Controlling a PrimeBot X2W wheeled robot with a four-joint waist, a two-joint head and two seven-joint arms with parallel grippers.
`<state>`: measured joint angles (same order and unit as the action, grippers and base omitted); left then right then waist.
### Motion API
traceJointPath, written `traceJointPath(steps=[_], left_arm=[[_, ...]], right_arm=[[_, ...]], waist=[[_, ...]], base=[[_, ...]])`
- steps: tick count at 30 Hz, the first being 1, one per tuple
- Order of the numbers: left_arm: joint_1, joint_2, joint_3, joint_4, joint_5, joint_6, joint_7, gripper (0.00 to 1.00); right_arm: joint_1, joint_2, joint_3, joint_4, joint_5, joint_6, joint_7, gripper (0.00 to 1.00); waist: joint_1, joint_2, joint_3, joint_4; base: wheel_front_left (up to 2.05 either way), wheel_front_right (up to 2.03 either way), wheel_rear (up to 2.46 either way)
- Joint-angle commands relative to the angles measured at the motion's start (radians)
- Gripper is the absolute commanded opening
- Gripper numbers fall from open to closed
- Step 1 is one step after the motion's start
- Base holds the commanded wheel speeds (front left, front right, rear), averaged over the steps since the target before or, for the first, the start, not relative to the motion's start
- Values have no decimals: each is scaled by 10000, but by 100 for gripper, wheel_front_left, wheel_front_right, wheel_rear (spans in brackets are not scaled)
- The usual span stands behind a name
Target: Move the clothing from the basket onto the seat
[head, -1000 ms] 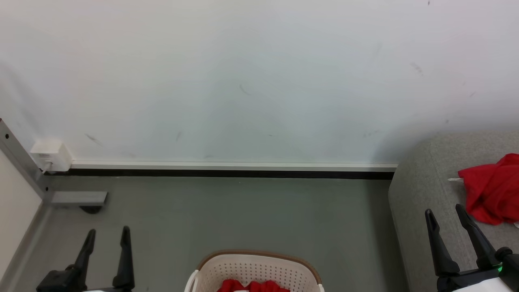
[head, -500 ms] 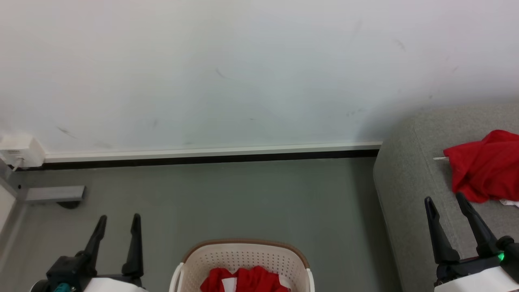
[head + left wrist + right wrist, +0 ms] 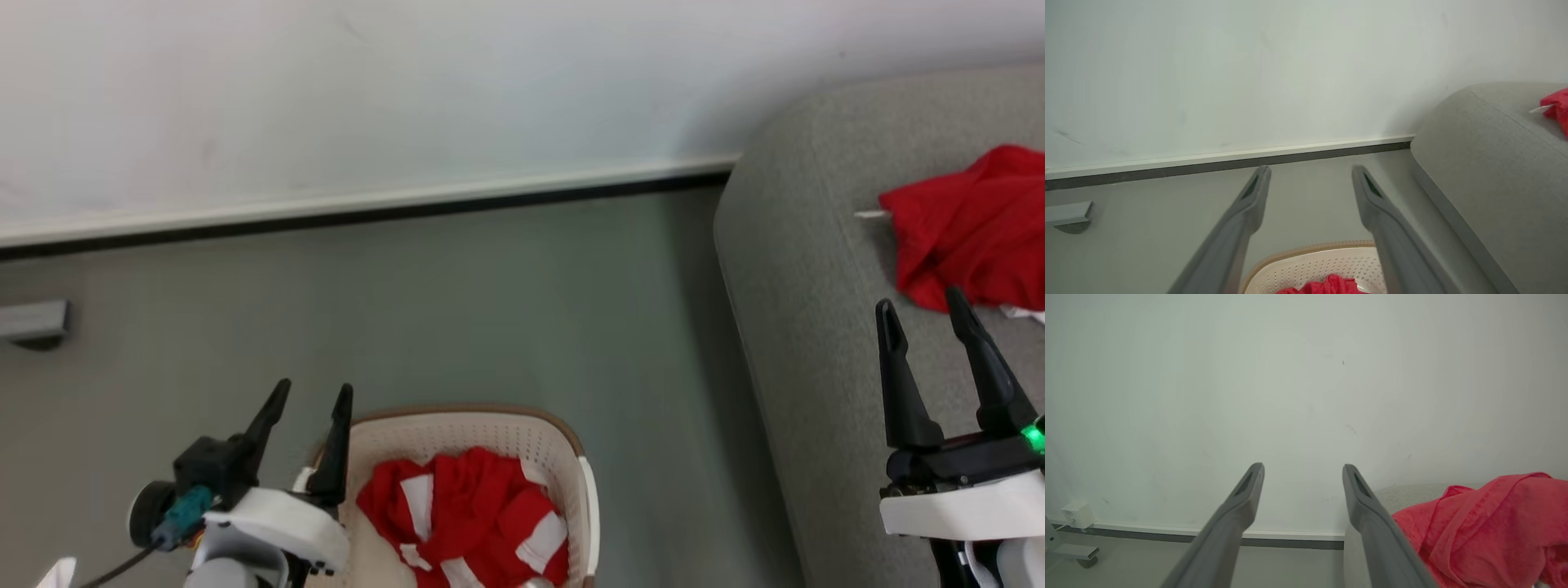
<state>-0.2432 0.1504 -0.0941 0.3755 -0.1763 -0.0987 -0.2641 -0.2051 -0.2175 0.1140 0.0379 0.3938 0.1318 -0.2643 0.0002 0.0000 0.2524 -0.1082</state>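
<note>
As both jaw pairs stand apart, empty, you face a pickup: lower your left gripper [image 3: 314, 385] onto the clothes [image 3: 465, 510] in the basket [image 3: 506, 437] beside it.

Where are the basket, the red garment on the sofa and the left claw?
basket [image 3: 506, 431]: head view, perforated far wall.
red garment [image 3: 967, 224]: head view, middle of the crumpled piece lying on the sofa [image 3: 808, 269].
left claw [image 3: 313, 387]: head view, midway between its open fingertips.

long black tapered fingers [image 3: 898, 384], white wrist shells [image 3: 277, 523], teal plug [image 3: 184, 506], green light [image 3: 1035, 437]
</note>
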Motion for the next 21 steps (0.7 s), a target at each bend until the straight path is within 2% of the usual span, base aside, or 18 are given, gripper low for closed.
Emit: traceJointPath(steps=[1, 13, 21], left_arm=[[-329, 163, -127, 390, 50, -84, 19, 100], [-2516, 421, -1552, 3446, -363, -319, 249, 100], [-3927, 536, -3073, 5275, -1451, -322, 843, 100]], right_arm=[[-208, 95, -75, -109, -114, -22, 5, 100], [-1129, 846, -408, -994, -187, -22, 6, 100], [-1874, 1235, -313, -1483, -325, -22, 6, 100]], waist=[[-2, 0, 820, -333], [-2, 0, 2769, -895], [-2, 0, 4121, -1204]], base=[[0, 0, 0], [0, 0, 0], [0, 0, 0]])
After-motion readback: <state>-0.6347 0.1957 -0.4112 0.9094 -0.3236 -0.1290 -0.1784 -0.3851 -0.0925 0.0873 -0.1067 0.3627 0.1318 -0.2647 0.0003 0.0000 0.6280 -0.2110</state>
